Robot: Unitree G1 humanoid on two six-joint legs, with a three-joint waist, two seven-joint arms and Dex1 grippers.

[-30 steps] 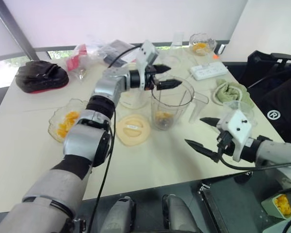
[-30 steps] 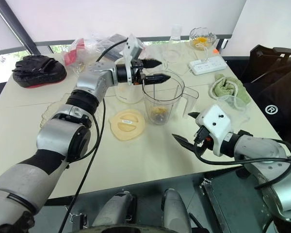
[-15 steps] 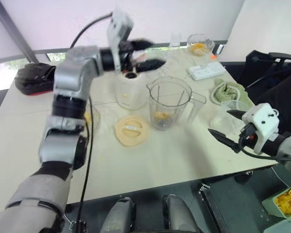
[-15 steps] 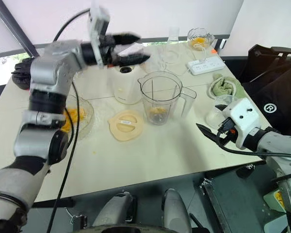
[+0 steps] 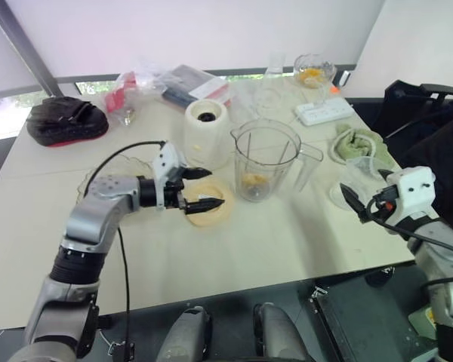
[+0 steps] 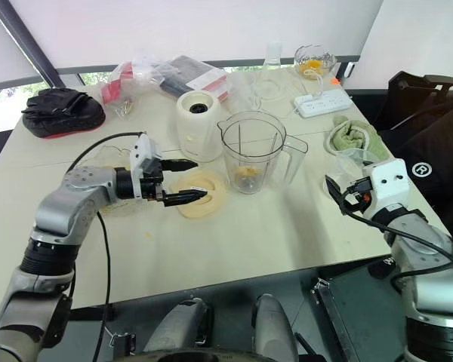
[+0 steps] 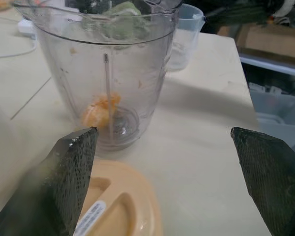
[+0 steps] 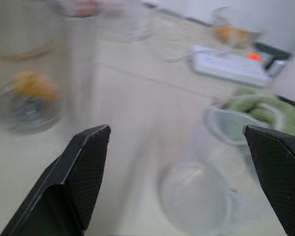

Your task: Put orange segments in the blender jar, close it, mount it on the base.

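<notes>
The blender jar [image 5: 266, 160] stood upright and uncovered near the middle of the bench [image 5: 272, 245], with an orange segment [image 5: 253, 181] lying at its bottom. Its pale yellow lid [image 5: 205, 216] lay flat on the bench just beside the jar, on the robot's left of it. The white base [image 5: 205, 132] stood behind the lid, apart from the jar.

The left end effector [image 5: 215, 188] hovered well above the lid with its fingers spread wide and nothing between them. The left wrist view showed a gap above the lid, and also showed the segment [image 7: 98, 112] resting against the jar's central hub.

The right end effector [image 8: 176, 132] was held near the bench's right edge, wide open and empty. Its wrist view showed a small clear cup [image 8: 206, 196] just ahead, a green cloth [image 8: 255, 105] beyond that and a power strip [image 8: 226, 61] farther off, with the jar a blur to one side.

What looked like the rim of a glass bowl [image 5: 85, 187] showed behind the left arm, its contents hidden
</notes>
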